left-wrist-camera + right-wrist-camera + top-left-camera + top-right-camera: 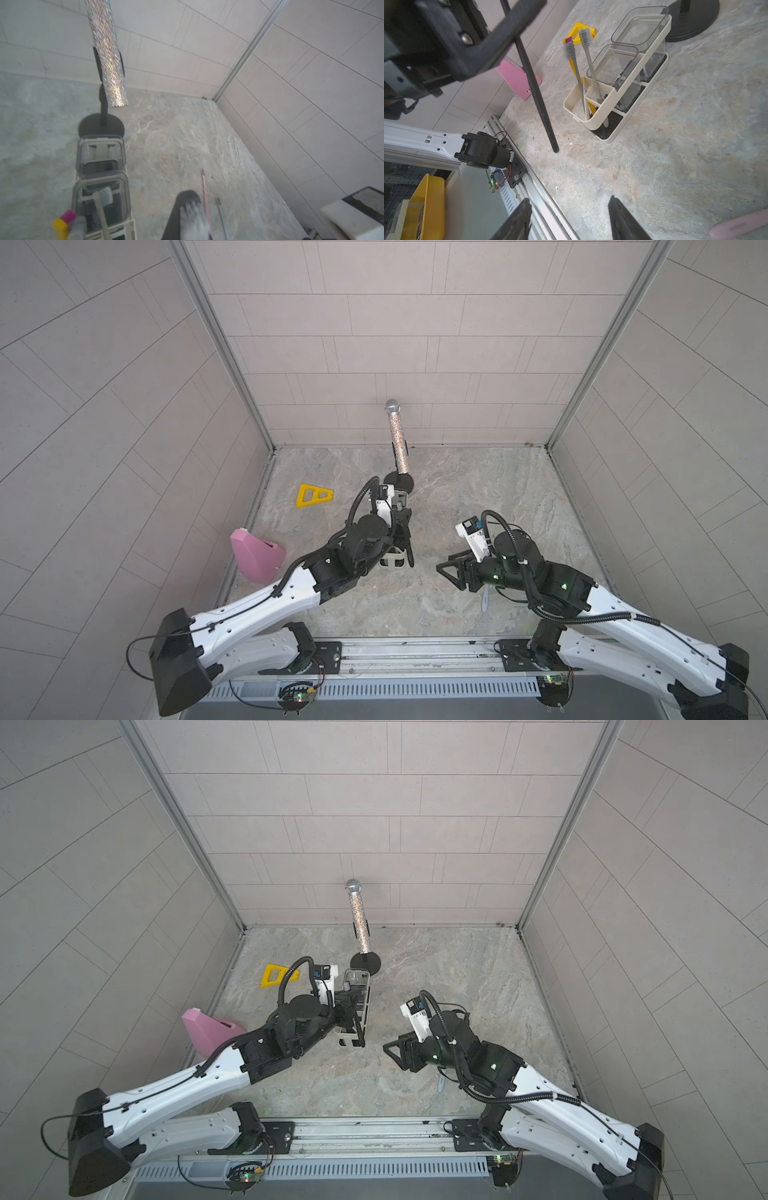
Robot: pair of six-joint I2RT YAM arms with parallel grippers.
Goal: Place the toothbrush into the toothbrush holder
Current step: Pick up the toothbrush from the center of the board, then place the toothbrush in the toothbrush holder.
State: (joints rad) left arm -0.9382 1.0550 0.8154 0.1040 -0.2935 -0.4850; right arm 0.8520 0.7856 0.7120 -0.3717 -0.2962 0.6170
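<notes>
A black toothbrush (536, 93) hangs upright in my left gripper (517, 25), which is shut on its handle. Its whitish bristle head (192, 214) shows blurred in the left wrist view. The handle's lower end sits close to the table beside the toothbrush holder (627, 97), outside the frame. The holder (352, 1042) is a white rack with two clear cups; my left arm partly hides it in a top view (394, 562). Two grey toothbrushes (589, 62) lean in its end section. My right gripper (569, 202) is open and empty, to the holder's right (446, 570).
A glittery microphone (397, 435) stands on a black round base behind the holder. A yellow triangle (313, 495) and a pink object (255, 553) lie at the left wall. A pink toothbrush (741, 225) and a light blue one (485, 602) lie by my right arm.
</notes>
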